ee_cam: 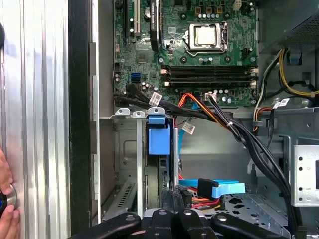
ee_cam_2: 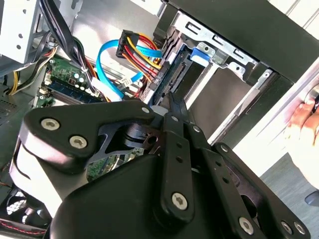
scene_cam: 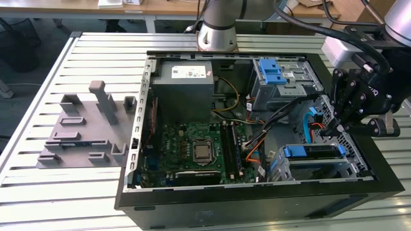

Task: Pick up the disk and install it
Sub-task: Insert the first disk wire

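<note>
I have the gripper (scene_cam: pixel 338 126) low in the case corner on the exterior view's right. As far as I can judge it is clenched on nothing, and it sits just beside the disk (scene_cam: pixel 311 152), which lies in the lower drive cage (scene_cam: pixel 355 169) with its blue carrier end towards the motherboard. My worry is that the gripper snags the blue data cable (ee_cam: pixel 219 189) or the red-and-yellow power leads (ee_cam_2: pixel 142 55) crowding it, or that a skewed push jams the disk; a person's hand (ee_cam: pixel 6 204) also lies just outside the case. One label I see is the white sticker (scene_cam: pixel 190 72) on the grey power supply, its print too small to read.
</note>
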You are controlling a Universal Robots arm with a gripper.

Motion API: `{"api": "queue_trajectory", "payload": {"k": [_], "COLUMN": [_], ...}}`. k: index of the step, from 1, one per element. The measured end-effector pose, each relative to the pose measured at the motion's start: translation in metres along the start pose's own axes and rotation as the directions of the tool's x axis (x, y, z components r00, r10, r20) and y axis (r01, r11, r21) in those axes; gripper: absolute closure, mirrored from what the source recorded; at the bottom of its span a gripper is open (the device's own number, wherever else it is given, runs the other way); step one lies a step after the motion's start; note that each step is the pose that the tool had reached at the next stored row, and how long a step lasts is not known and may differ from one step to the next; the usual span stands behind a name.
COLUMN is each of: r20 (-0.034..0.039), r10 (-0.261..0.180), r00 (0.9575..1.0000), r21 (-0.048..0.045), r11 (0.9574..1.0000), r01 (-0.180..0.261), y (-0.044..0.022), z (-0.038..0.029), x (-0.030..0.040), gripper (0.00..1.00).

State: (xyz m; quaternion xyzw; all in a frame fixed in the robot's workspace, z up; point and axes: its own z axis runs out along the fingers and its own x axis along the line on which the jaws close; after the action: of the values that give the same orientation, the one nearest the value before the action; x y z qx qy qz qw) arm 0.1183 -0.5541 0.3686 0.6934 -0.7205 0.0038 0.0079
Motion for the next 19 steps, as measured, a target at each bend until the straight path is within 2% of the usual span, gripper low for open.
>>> {"api": "queue_trajectory", "payload": {"k": [3, 5, 8, 15, 16, 17, 19], "r20": [0.0022, 0.0085, 0.0178, 0.018, 0.0182, 0.0194, 0.0241], "r10": [0.0, 0.0, 0.0, 0.0, 0.0, 0.0, 0.0], "r00": [1.0, 1.0, 0.9998, 0.9998, 0.9998, 0.9998, 0.9997], "r21": [-0.0001, 0.0016, 0.0117, 0.0149, 0.0175, 0.0249, 0.0472], "r11": [1.0, 1.0, 0.9999, 0.9999, 0.9998, 0.9997, 0.9989], "r01": [0.0, 0.0, 0.0, 0.0, 0.0, -0.001, -0.001], "y": [-0.0001, -0.0003, -0.0003, -0.0003, -0.0002, -0.0001, 0.0003], "z": [0.0004, 0.0007, 0.0012, 0.0025, 0.0027, 0.0029, 0.0032], "x": [0.0001, -0.0001, -0.0001, -0.0001, 0.0, 0.0, 0.0], "gripper": [0.89, 0.89, 0.89, 0.89, 0.89, 0.89, 0.89]}}
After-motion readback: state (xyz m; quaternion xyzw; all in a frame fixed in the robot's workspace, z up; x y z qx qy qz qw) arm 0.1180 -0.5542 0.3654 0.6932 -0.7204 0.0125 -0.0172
